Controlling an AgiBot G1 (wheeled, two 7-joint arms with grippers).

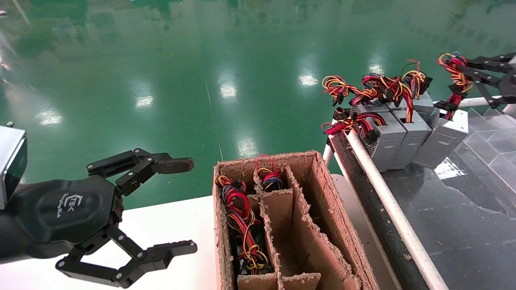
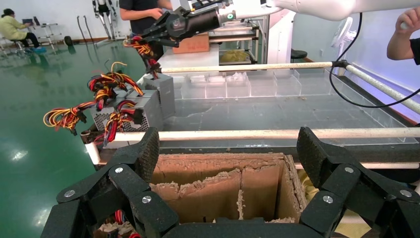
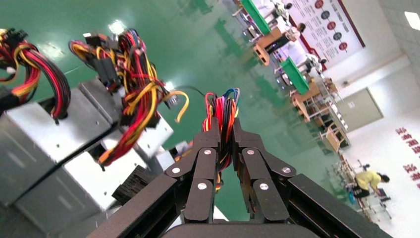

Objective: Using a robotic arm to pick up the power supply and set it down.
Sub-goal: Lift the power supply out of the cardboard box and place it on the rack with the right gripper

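Note:
My right gripper (image 1: pixel 463 74), the robotic arm at work, is shut on the red, yellow and black wire bundle (image 1: pixel 455 80) of the power supply (image 1: pixel 442 139). That grey box hangs tilted under it, at the right end of a row of like boxes. The right wrist view shows the wires (image 3: pixel 221 106) pinched between the closed fingers (image 3: pixel 205 148). From the left wrist view the same gripper (image 2: pixel 151 35) holds the wires above the grey box (image 2: pixel 162 89). My left gripper (image 1: pixel 181 206) hovers open and empty left of the cardboard box (image 1: pixel 310 189).
Other power supplies (image 1: pixel 393 139) with wire bundles stand in a row on the black table behind a white rail (image 1: pixel 387 201). The divided cardboard box holds wired units in its left compartments (image 1: pixel 242 225). Clear plastic trays (image 1: pixel 494 133) lie at the far right. A person's arm (image 2: pixel 403 34) shows.

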